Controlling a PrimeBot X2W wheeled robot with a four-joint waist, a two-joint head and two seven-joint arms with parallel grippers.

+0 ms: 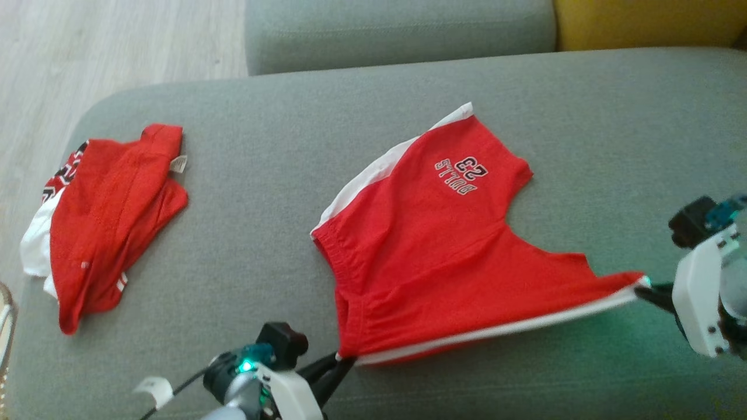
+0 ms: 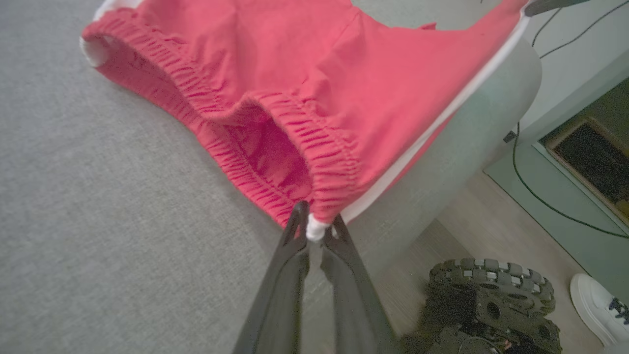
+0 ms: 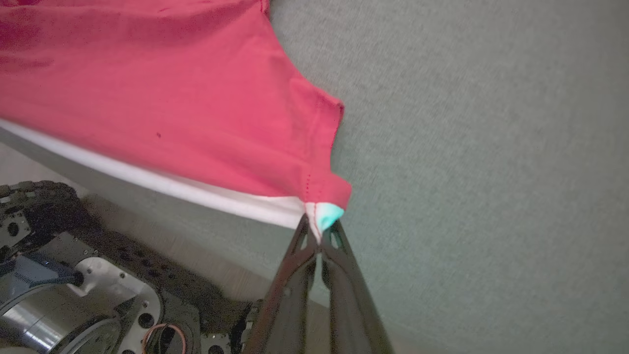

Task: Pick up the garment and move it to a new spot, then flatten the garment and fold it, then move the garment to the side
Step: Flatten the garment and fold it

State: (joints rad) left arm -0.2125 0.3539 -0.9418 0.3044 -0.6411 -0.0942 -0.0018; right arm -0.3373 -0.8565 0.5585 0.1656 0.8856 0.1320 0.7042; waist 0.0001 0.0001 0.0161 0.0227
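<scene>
Left gripper: my left gripper (image 2: 314, 223) is clenched on the shorts (image 1: 432, 233). It pinches the corner of the elastic waistband (image 2: 324, 147) where the white stripe begins. Fingers almost together, cloth between the tips.
Right gripper: my right gripper (image 3: 319, 227) is clamped on the opposite corner, at the leg hem where the stripe ends. A bit of cloth pokes out between the tips, tinted teal.
Shorts: red with white side stripes, on the big grey cushion (image 1: 262, 233), right of centre in the head view. Waistband towards my left, leg ends towards my right.
Near edge: the stripe (image 1: 496, 331) is pulled into a straight line between my two grippers. It is raised off the cushion, with a shadow under it.
Far part: lies on the cushion. The print (image 1: 461, 172) "BULLS 23" reads upside down from my head camera.
Waist opening: gapes towards my left wrist camera, with the gathered inside visible.
Second garment: the heap (image 1: 111, 221) is red and white and crumpled. It sits at the cushion's left end, well apart from the shorts, and neither gripper touches it.
Behind: a back cushion (image 1: 397, 29), also grey, with a yellow cushion (image 1: 642, 23) beside it. Pale wood floor (image 1: 87, 46) at far left.
Left wrist view: past the cushion edge I see my wheel (image 2: 491, 282), a black cable (image 2: 545, 204) on the floor and a white shoe (image 2: 594, 307) at lower right.
Right wrist view: my base (image 3: 73, 280), metal and black, at lower left.
</scene>
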